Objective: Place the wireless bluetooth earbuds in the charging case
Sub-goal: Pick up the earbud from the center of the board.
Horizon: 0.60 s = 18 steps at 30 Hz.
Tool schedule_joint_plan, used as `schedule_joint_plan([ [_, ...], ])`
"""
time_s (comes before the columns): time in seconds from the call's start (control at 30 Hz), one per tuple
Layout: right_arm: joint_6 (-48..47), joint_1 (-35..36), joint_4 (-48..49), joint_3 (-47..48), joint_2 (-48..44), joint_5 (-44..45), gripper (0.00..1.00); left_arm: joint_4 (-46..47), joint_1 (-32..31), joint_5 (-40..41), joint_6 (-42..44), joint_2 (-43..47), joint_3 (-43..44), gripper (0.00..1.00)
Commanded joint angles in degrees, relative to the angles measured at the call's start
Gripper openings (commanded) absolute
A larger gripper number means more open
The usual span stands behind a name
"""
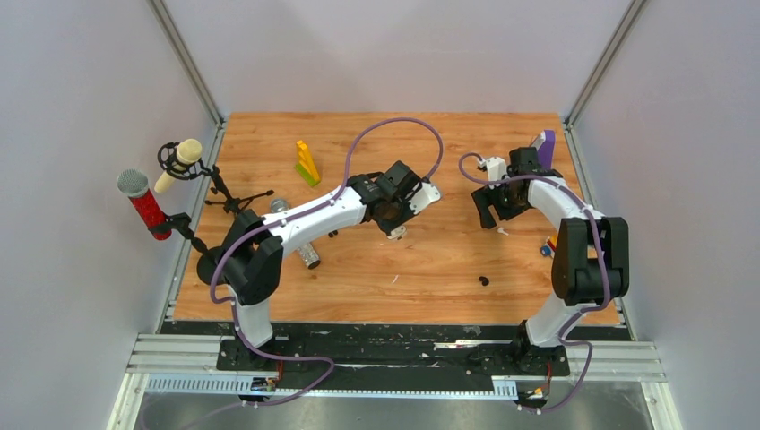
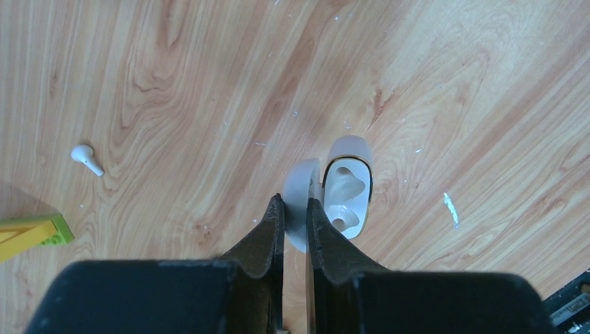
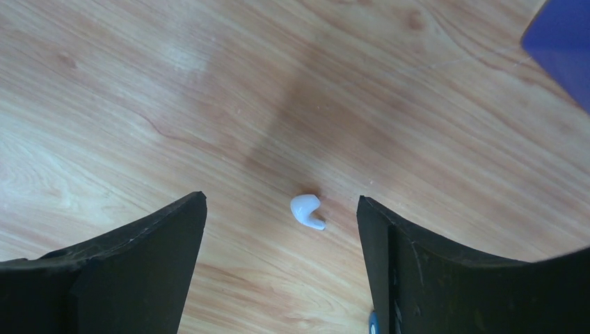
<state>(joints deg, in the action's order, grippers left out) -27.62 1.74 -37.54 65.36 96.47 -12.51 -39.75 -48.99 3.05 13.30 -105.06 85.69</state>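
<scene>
Jaws of the left gripper [image 2: 296,212] are pinched on the raised lid [image 2: 300,182] of the open white charging case [image 2: 348,202]; a white earbud [image 2: 87,160] lies at the case's nine o'clock. The right gripper [image 3: 282,198] is spread wide, with a second white earbud [image 3: 307,211] lying untouched between its fingers on the wooden table [image 3: 139,104].

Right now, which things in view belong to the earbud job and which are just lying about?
Job: white charging case, lid pinched in the left end effector; white earbud under the open right end effector; second white earbud; black earbuds.
Lying about: yellow-green block; red microphone; beige microphone; silver cylinder; white sliver.
</scene>
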Motion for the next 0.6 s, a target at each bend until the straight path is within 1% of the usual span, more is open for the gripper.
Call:
schedule_joint_plan([
  [0.0, -2.0, -0.8, -2.5, 2.4, 0.8, 0.8, 0.8, 0.6, 0.0, -0.9, -1.0, -0.5, 1.7, 0.0],
  [0.03, -2.2, -0.9, -2.6, 2.3, 1.1, 1.1, 0.8, 0.6, -0.1, -0.9, -1.0, -0.5, 1.7, 0.0],
  [0.3, -3.6, -1.2, -3.9, 2.1, 3.9, 2.3, 0.62, 0.7, 0.0, -0.8, -0.9, -0.7, 1.6, 0.0],
  [0.37, -4.0, -1.1, -4.2, 2.0, 3.8, 2.3, 0.6, 0.7, -0.1, -0.8, -0.8, -0.7, 1.6, 0.0],
  [0.43, -4.4, -2.9, -4.3, 1.7, 3.5, 2.5, 0.6, 0.8, 0.0, -0.8, -0.9, -0.7, 1.6, 0.0],
  [0.57, -4.8, -3.2, -4.2, 1.8, 3.5, 3.5, 0.53, 0.8, -0.1, -0.8, -0.9, -0.7, 1.6, 0.0],
])
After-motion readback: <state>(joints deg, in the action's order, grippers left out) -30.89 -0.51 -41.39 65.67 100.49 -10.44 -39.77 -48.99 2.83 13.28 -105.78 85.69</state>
